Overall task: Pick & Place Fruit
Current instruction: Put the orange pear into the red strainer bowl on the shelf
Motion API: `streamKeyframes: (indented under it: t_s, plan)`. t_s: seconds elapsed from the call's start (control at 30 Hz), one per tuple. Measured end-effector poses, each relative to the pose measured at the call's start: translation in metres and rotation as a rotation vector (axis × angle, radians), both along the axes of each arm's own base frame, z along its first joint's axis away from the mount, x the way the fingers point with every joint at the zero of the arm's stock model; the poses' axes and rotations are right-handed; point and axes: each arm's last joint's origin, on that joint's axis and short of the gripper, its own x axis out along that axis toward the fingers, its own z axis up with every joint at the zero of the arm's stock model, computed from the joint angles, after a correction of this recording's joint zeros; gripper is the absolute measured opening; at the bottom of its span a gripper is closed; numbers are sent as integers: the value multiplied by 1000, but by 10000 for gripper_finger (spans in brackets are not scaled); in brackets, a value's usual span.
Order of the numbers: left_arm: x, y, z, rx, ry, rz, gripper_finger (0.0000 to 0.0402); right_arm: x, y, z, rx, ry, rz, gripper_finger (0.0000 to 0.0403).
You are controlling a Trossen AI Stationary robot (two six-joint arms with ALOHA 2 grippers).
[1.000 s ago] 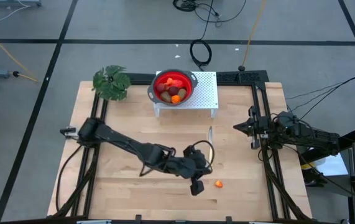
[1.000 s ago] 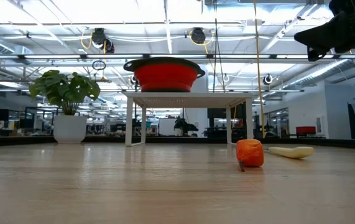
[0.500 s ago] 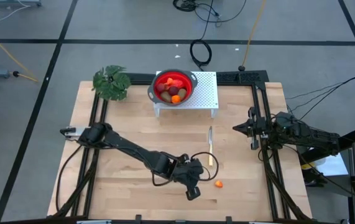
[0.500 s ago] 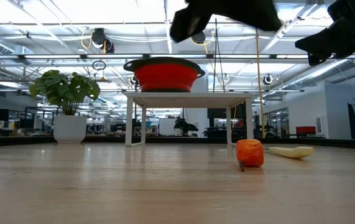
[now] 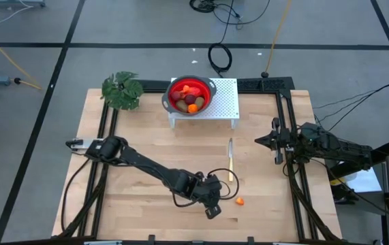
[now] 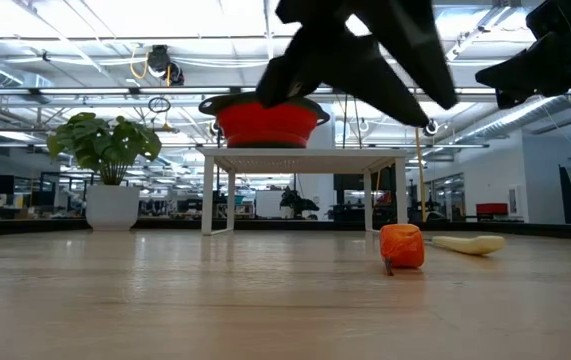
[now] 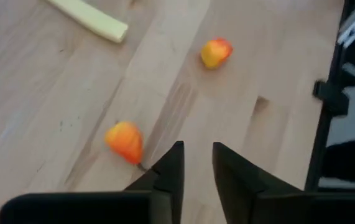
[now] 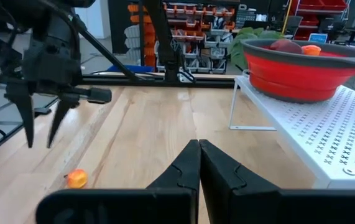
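A small orange fruit (image 5: 239, 201) (image 7: 125, 140) (image 6: 402, 246) lies on the wooden table near its front edge. My left gripper (image 5: 224, 198) (image 7: 196, 150) hovers just left of the fruit, above the table and slanting down. Its fingers stand a little apart, open, with nothing between them. A second red-yellow fruit (image 7: 216, 52) lies farther off in the left wrist view. Several fruits (image 5: 189, 101) lie in a red bowl (image 5: 191, 94) on a white rack (image 5: 223, 101). My right gripper (image 5: 259, 140) (image 8: 199, 149) waits shut at the table's right side.
A slim knife (image 5: 230, 151) with a pale yellow handle (image 7: 90, 18) lies just beyond the orange fruit. A leafy green plant (image 5: 122, 90) stands at the far left. Black frame rails (image 5: 291, 170) run along the table's sides.
My left gripper has come down toward the table beside the orange fruit and tipped more steeply downward, coming into the low view from above. The fruit and the knife have stayed where they were.
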Motion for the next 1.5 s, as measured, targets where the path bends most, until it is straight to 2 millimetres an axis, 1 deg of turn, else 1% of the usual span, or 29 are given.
streamKeyframes:
  t_s: [0.3,0.47,0.57,0.67,0.87,0.93,1.1,1.23,1.5]
  plan:
    - [2,2,-8,16,8,87,183,0,0,0,0,0,0,0]
    - [3,9,-9,21,25,108,241,0,0,0,0,0,0,0]
    - [4,12,-9,17,28,119,267,0,0,0,0,0,0,0]
    - [5,14,-9,15,28,112,284,0,0,0,0,0,0,0]
    - [5,15,-11,50,32,42,290,0,0,0,0,1,0,0]
    - [7,14,-16,60,39,27,285,0,0,0,0,0,0,0]
    - [11,12,-38,67,85,-20,270,0,0,0,0,0,0,0]
    - [11,11,-51,89,115,-13,256,0,0,0,0,0,0,0]
    - [13,15,-50,156,92,5,238,0,0,0,0,0,0,0]
